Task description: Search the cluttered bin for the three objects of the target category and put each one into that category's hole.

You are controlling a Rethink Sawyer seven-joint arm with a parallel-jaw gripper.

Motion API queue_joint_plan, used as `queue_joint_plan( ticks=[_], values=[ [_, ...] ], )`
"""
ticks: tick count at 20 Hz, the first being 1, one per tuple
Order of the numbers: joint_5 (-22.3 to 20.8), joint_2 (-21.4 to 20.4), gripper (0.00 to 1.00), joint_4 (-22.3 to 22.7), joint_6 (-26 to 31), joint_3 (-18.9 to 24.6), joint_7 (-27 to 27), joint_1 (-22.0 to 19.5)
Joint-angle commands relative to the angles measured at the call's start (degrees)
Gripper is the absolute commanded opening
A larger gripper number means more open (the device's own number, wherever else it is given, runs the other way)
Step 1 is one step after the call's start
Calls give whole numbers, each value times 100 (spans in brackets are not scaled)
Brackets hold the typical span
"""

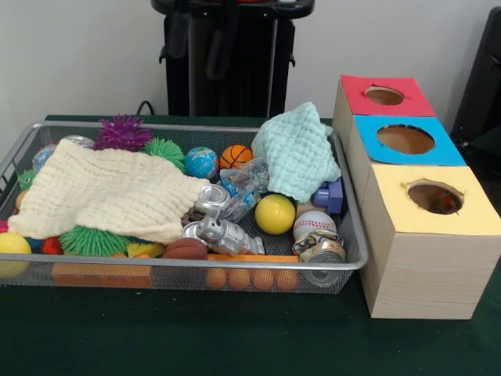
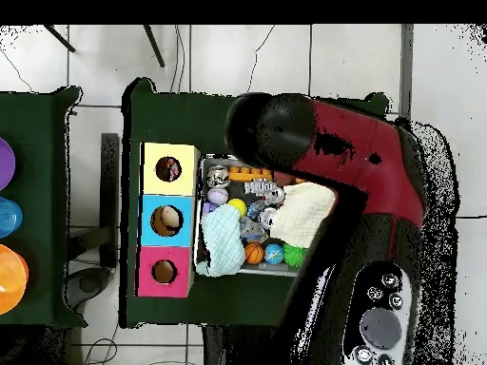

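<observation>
The wire-mesh bin [image 1: 156,263] sits left of three boxes and is full of clutter; it also shows in the overhead view [image 2: 199,219]. No printed white fabric bundle shows in the bin. The yellow-topped box's round hole [image 1: 434,197] is nearest the camera, and something with red and green patches shows inside it; the hole also shows from overhead [image 2: 168,169]. My gripper shows above the bin. My red and black arm [image 2: 380,171] shows, from overhead, reaching over the bin's side away from the boxes.
A cream cloth [image 1: 109,192] covers the bin's left half and a mint-green cloth [image 1: 297,149] lies at its back right. A yellow ball [image 1: 275,214], a baseball [image 1: 314,224], crushed cans and spiky balls lie around them. Blue-topped [image 1: 405,139] and red-topped [image 1: 383,95] boxes stand behind the yellow one.
</observation>
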Motion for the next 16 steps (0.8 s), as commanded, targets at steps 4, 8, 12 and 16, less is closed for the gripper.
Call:
queue_joint_plan(
  ticks=[4,8,12,16],
  values=[
    [-604,292,100,1174,-493,1072,-1362,-553],
    [-737,394,100,1314,-652,1251,-1261,-701],
    [-908,500,100,1451,-871,1375,-1133,-821],
    [-1040,551,100,1554,-1153,1508,-982,-920]
  ],
)
